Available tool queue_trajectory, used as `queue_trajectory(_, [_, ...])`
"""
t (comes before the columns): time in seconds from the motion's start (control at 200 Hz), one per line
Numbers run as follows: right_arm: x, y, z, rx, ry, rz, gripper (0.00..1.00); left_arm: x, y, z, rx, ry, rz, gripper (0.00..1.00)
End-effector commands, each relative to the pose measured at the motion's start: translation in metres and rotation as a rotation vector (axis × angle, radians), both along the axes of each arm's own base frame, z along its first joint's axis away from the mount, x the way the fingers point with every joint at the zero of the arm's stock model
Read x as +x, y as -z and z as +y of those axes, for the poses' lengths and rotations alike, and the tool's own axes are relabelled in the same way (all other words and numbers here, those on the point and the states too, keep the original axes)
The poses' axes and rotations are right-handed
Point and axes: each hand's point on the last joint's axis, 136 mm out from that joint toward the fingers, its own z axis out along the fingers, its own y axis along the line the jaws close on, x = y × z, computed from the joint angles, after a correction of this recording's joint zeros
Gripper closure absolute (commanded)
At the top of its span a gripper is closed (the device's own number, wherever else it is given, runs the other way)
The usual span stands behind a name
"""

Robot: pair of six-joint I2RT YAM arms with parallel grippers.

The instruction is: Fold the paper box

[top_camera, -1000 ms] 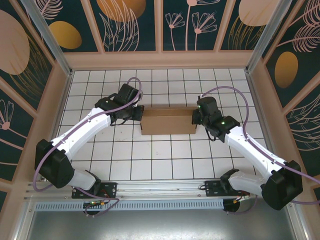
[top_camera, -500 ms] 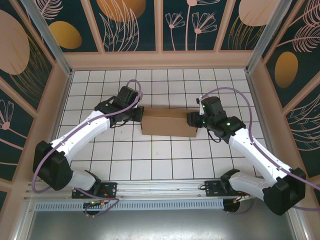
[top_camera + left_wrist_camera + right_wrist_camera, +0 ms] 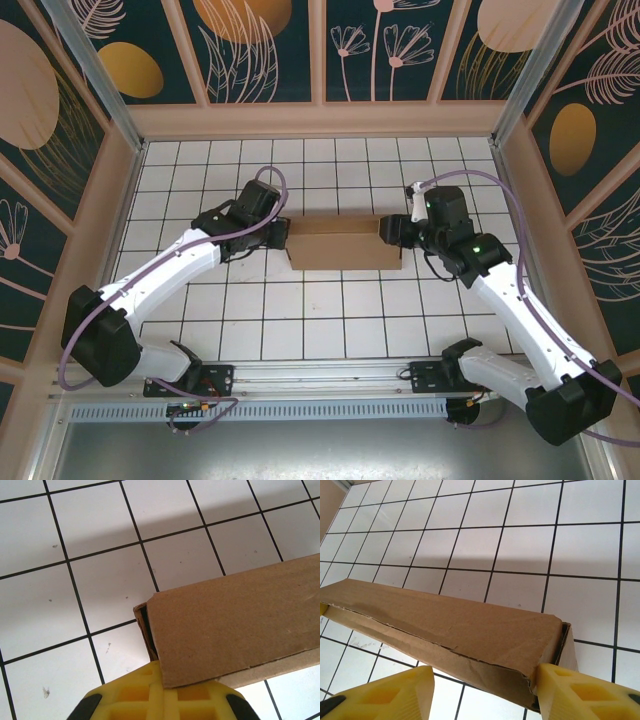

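As right gripper [image 3: 482,685] parts, paper box [image 3: 343,245] nudged rightward

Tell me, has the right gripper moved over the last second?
Yes. Against the floor tiles, the right gripper has shifted rightward and slightly toward the back wall, and is now open at the right end of the paper box.

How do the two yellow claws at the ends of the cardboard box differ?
The left gripper is shut, fingers together; the right gripper is open, fingers spread. A corner of the paper box covers the left gripper's tips; the box's other end sits between the right gripper's fingers. Both are yellow-fingered, at opposite box ends.
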Motion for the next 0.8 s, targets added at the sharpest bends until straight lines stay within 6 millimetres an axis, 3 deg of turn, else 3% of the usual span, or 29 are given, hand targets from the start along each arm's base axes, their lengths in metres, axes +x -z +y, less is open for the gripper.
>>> queue_trajectory(0.0, [0.006, -0.012, -0.007, -0.004, 0.039, -0.017, 0.46, -0.018, 0.029, 0.003, 0.081, 0.032, 0.087, 1.00])
queue_trajectory(0.19, [0.001, -0.033, -0.005, 0.056, 0.018, -0.062, 0.57, -0.014, 0.028, 0.004, 0.103, 0.017, 0.069, 1.00])
queue_trajectory(0.375, [0.008, -0.036, -0.021, 0.052, 0.099, -0.062, 0.68, -0.011, 0.027, 0.003, 0.113, 0.008, 0.052, 1.00])
queue_trajectory(0.515, [0.012, -0.040, -0.030, 0.066, 0.138, -0.082, 0.69, -0.011, 0.025, 0.002, 0.134, 0.010, 0.042, 1.00])
queue_trajectory(0.686, [0.019, -0.015, -0.044, -0.009, 0.211, -0.038, 0.58, -0.011, 0.025, 0.001, 0.147, 0.009, 0.029, 1.00])
queue_trajectory(0.796, [0.018, 0.007, -0.043, -0.015, 0.209, 0.003, 0.57, -0.011, 0.023, 0.001, 0.157, 0.008, 0.016, 1.00])
